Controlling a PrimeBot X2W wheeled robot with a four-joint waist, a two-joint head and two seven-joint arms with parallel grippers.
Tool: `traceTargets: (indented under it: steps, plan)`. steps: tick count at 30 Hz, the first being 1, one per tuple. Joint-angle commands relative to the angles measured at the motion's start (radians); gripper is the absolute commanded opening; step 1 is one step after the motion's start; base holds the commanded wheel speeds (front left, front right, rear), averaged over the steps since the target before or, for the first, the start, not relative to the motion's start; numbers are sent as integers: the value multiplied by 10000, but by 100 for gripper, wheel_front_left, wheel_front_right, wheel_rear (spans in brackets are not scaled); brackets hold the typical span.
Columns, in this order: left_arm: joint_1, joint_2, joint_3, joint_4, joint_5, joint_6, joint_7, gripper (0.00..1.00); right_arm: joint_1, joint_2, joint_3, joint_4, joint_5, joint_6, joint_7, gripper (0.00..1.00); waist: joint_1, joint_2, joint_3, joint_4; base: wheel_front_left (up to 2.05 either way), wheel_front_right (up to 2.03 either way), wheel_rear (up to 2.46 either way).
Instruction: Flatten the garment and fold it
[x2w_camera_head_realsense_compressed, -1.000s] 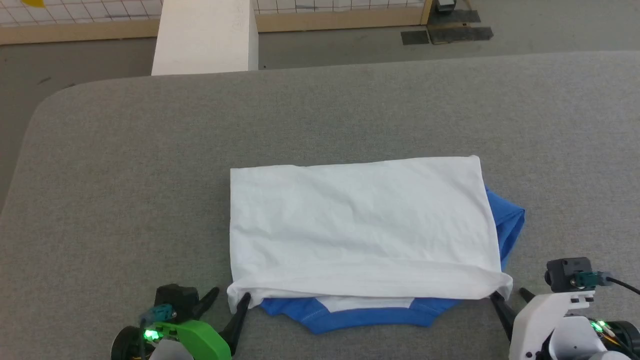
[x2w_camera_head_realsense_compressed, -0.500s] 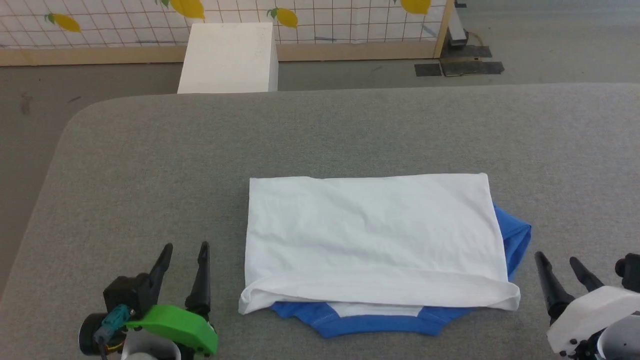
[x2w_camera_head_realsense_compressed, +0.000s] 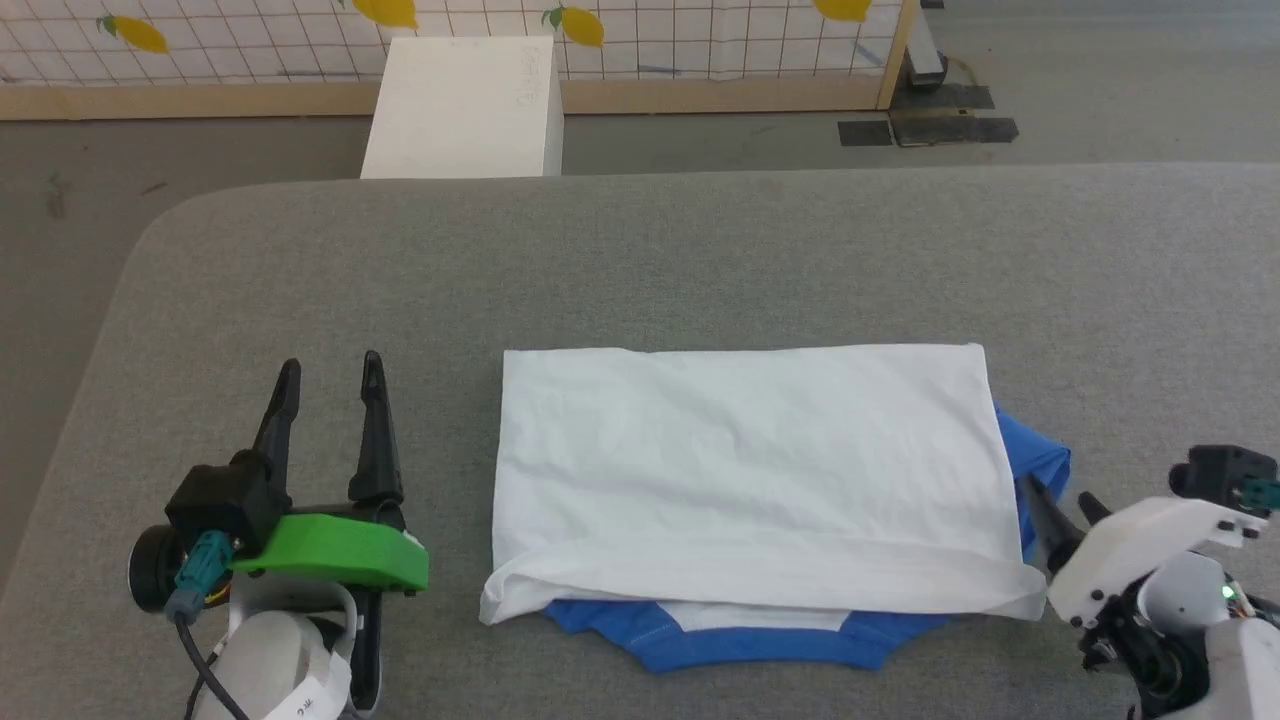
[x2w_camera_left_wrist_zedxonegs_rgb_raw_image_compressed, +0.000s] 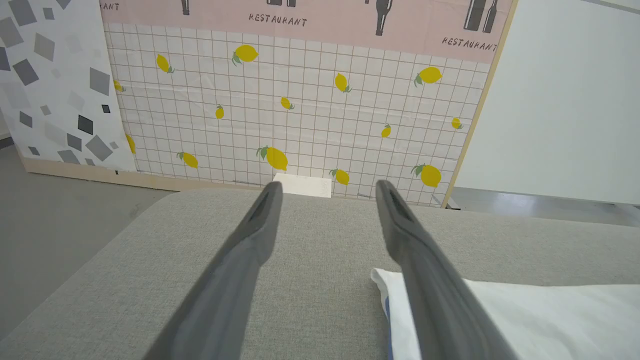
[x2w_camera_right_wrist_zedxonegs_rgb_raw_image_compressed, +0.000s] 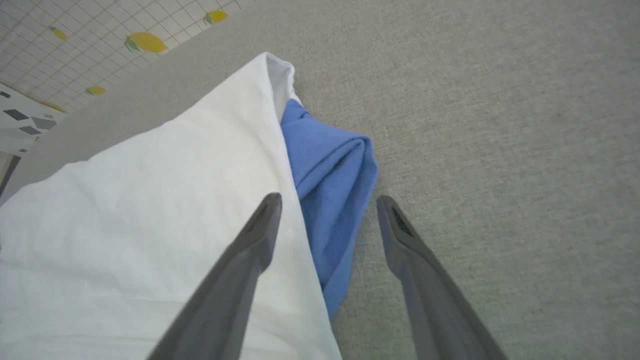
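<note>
Two grippers that a second ago were open at the near corners of the white layer have both moved away. The left gripper has drawn off to the left of the garment. It now sits over bare grey table, fingers spread and holding nothing, with the shirt's left edge just beside it in its wrist view.

The garment lies mid-table as a white rectangle folded toward the robot. Its blue neck trim peeks out under the near edge, so that fold looks finished.

At the right side a bunched blue sleeve sticks out past the white. The right gripper has moved up to it, fingers apart and straddling the sleeve without closing. Gripping the garment's right side and dragging it to the right seems the likely next step.
</note>
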Motion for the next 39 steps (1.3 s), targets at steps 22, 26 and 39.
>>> traceTargets:
  steps: [22,26,39]
  plan:
    - [-301,-931,1179,548,1240,-1143,-35,100,-1892,12,859,3115,-360,-15,1444,0,1,0,279,22,0,0,0]
    - [-287,-988,1266,567,1311,-1218,-35,100,-1802,12,448,2846,-807,-15,992,0,1,0,266,10,0,0,0]
    - [-158,-1079,1373,610,1402,-1388,-35,100,-711,12,-2153,195,-3730,-15,815,0,1,0,170,-33,0,0,0]
